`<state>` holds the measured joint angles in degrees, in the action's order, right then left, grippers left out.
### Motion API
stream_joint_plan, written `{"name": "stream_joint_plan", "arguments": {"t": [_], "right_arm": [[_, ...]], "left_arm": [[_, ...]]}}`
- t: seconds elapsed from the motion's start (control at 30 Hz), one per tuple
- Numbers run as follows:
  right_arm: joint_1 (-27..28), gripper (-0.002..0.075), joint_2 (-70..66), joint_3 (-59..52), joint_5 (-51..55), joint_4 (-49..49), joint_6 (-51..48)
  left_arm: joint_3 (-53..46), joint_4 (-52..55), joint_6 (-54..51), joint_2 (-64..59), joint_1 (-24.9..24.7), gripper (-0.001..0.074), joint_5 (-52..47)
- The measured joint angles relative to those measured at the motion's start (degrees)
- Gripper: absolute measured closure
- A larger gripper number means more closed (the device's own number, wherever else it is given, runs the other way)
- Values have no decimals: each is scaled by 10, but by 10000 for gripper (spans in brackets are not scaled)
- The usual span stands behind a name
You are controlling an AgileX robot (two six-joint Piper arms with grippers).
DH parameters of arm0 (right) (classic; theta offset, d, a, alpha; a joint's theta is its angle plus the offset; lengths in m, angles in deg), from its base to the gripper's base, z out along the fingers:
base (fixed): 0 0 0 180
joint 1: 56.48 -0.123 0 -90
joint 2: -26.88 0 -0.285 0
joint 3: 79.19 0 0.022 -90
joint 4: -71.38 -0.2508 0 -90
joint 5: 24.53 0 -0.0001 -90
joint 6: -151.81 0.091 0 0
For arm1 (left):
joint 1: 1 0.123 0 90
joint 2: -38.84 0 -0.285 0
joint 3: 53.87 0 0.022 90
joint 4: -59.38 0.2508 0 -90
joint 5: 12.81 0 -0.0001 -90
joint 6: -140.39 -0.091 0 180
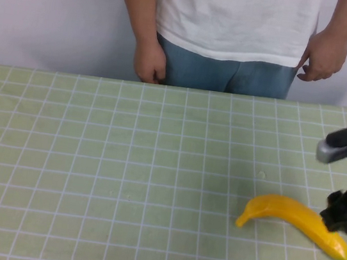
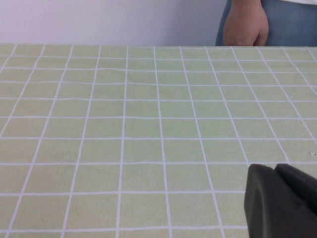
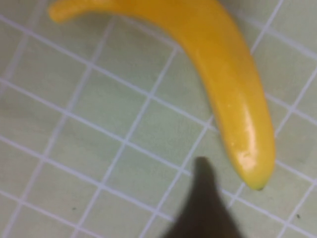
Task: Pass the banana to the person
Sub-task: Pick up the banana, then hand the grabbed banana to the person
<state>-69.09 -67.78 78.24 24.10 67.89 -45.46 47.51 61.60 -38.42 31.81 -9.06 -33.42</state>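
The bright yellow banana lies on the green checked table at the near right, its dark tip pointing to the right. In the right wrist view the banana fills the upper part. My right gripper hangs just over the banana's right end; its dark tip shows beside the banana's tip, not around it. My left gripper is shut and empty, low over bare cloth, and out of the high view. The person stands behind the far edge, both hands hanging down.
The person's left-hand-side hand and the other hand hang at the table's far edge. The first hand also shows in the left wrist view. A white wall is behind.
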Motion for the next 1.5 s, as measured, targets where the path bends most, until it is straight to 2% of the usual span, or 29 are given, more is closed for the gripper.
{"name": "stream_joint_plan", "arguments": {"t": [0.07, 0.17, 0.53, 0.63, 0.77, 1.07, 1.5], "right_arm": [[0, 272, -29, 0, -6, 6, 0], [0, 218, -70, 0, -21, 13, -4], [0, 199, -174, 2, -128, 19, -25], [0, 248, -197, 7, -126, 19, -24], [0, 479, -203, 7, -101, 19, -10], [0, 475, -177, 61, -24, 17, 4], [0, 475, 71, 124, 26, -65, -55]], "left_arm": [[0, 0, 0, 0, 0, 739, 0], [0, 0, 0, 0, 0, 739, 0], [0, 0, 0, 0, 0, 739, 0], [0, 0, 0, 0, 0, 739, 0], [0, 0, 0, 0, 0, 739, 0], [0, 0, 0, 0, 0, 739, 0], [0, 0, 0, 0, 0, 739, 0]]}}
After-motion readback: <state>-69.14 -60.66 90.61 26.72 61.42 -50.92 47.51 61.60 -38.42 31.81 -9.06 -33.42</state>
